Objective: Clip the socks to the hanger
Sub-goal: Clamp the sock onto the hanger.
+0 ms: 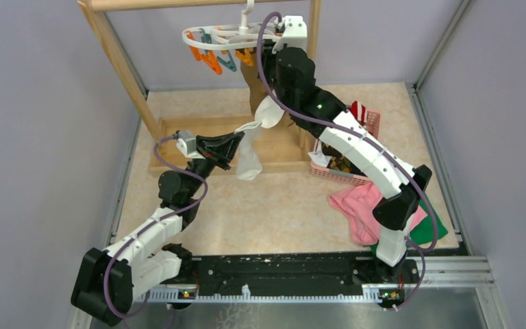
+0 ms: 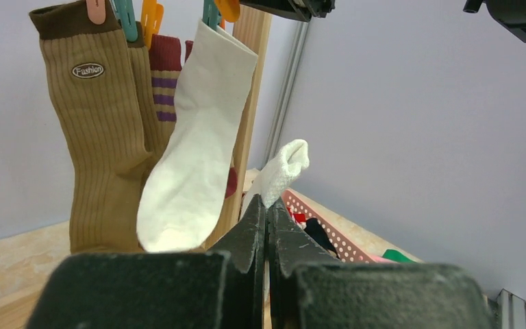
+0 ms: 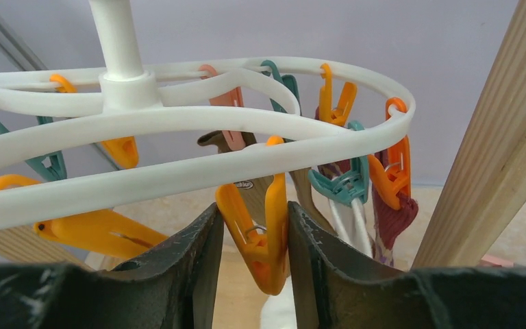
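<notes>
The white hanger hangs by its hook from the wooden rack. Clipped to it are an olive-brown sock, a striped-cuff sock and a smooth white sock. My left gripper is shut on a textured white sock, held low beside the hanging socks; its upper end is free. My right gripper is up at the hanger's ring, its fingers pressed against both handles of an orange clip. That clip's handles stand spread in a V.
The wooden rack post stands just right of my right gripper, the other post at the left. A pink basket with more socks sits right of the rack base. A pink cloth and green cloth lie near the right arm.
</notes>
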